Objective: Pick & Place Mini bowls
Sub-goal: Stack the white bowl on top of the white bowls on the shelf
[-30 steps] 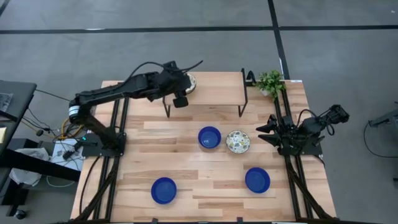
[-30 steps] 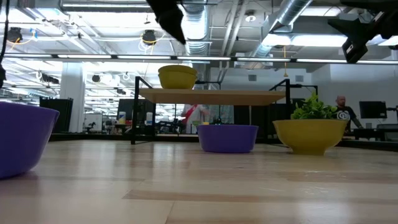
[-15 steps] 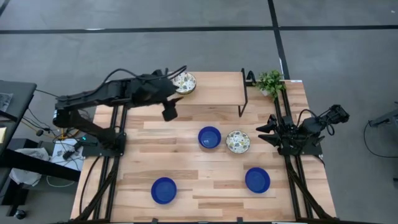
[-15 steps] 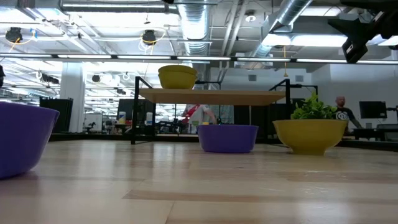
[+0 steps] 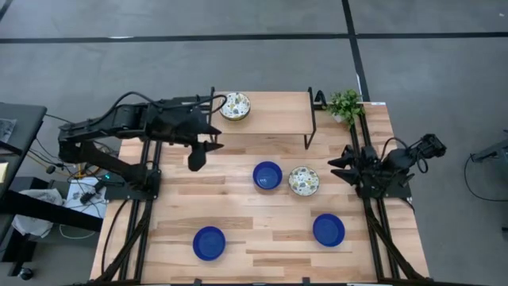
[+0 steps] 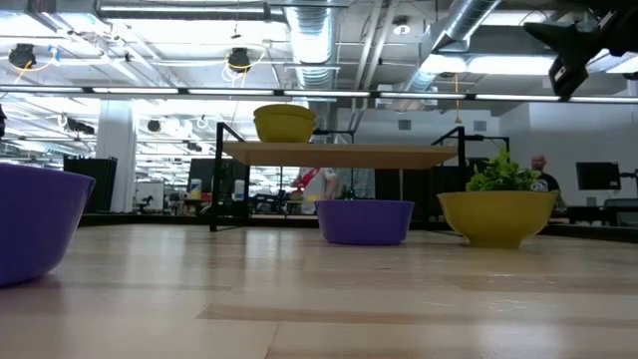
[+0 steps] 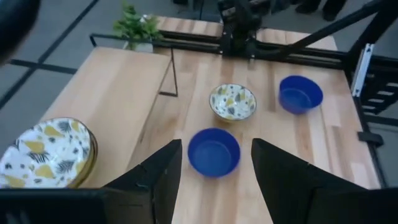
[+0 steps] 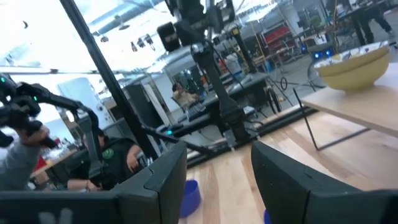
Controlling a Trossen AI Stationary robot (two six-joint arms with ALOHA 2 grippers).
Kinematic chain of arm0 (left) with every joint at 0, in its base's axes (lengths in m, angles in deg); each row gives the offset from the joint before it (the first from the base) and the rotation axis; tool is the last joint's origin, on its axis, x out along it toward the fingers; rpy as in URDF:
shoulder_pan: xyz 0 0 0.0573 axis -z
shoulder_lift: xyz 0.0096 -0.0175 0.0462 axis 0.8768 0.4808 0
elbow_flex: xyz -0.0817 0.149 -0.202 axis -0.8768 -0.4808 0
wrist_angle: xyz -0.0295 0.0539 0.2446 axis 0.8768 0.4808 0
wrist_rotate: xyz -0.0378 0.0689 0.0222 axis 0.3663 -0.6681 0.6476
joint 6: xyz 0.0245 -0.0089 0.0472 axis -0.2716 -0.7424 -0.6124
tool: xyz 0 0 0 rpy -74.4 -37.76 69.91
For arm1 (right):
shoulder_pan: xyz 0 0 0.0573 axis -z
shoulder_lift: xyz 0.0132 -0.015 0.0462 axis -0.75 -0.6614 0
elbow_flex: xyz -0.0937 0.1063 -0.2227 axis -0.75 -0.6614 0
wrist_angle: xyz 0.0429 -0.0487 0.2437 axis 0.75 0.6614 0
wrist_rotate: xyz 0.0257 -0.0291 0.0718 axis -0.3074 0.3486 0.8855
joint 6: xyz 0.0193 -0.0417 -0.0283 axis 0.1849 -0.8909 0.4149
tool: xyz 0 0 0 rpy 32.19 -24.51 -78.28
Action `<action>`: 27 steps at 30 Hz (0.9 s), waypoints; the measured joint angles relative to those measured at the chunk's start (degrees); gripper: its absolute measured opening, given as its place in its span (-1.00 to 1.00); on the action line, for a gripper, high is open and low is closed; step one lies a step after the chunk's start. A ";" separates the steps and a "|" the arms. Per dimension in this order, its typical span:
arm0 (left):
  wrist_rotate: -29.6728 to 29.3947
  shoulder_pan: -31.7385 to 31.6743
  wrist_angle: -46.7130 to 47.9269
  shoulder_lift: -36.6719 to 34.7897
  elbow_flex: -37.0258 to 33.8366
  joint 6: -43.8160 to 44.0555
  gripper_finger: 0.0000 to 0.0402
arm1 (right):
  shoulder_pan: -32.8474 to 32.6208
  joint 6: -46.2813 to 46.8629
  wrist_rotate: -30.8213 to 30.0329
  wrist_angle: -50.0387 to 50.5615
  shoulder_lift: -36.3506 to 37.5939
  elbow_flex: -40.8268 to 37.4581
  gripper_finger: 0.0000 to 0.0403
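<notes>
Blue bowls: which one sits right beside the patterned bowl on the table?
The middle blue bowl, just left of the patterned bowl; the other two blue bowls sit apart near the front edge.

Overhead, table-level, two wrist views

Even, bright overhead light; soft shadows on the bench [image 5: 270, 230]. Low view: ceiling lamps glare along the top, near bowl [image 6: 35, 219] at left edge blurred.

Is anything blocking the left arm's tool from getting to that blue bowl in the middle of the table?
Nothing visible does. The left tool hangs open above bare wood, apart from the middle blue bowl. The patterned bowl sits on the bowl's far side.
</notes>
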 joint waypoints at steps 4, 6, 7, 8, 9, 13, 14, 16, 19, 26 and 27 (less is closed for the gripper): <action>0.22 0.36 -0.65 -2.44 -3.40 0.35 -0.04 | 0.43 -0.01 0.20 -2.45 -0.01 0.00 -0.16; 0.17 0.33 -2.33 -4.37 -7.04 0.61 -0.04 | 0.64 -0.02 0.23 -2.98 -0.02 0.00 -0.16; 0.14 0.31 -3.87 -5.46 -9.08 1.15 -0.04 | 0.64 -0.02 0.24 -3.08 -0.02 0.00 -0.16; 0.14 0.31 -5.66 -6.84 -11.41 1.63 -0.04 | 0.64 -0.02 0.24 -3.07 -0.03 0.00 -0.16; 0.16 0.33 -7.76 -8.35 -13.91 1.96 -0.04 | 0.64 -0.02 0.24 -3.04 -0.14 0.00 -0.16; 0.22 0.33 -15.32 -14.77 -23.96 4.29 -0.04 | 0.64 -0.04 0.30 -3.33 -2.09 0.00 -0.16; 0.21 0.33 -16.81 -16.54 -26.41 4.78 -0.04 | 0.64 -0.05 0.35 -3.59 -2.86 0.06 -0.16; 0.17 0.33 -19.96 -20.13 -31.09 5.96 -0.04 | 0.64 -0.07 0.41 -3.49 -4.92 0.72 -0.16; 0.17 0.33 -23.68 -25.41 -37.53 7.72 -0.04 | 0.64 -0.19 0.42 -3.47 -9.31 2.99 -0.16; 0.19 0.31 -29.21 -35.40 -47.96 12.36 -0.04 | 0.59 -1.07 2.59 8.99 -21.68 13.82 -0.16; 0.19 0.31 -29.67 -36.25 -48.82 12.82 -0.04 | 0.61 -1.09 3.27 12.03 -23.47 15.81 -0.16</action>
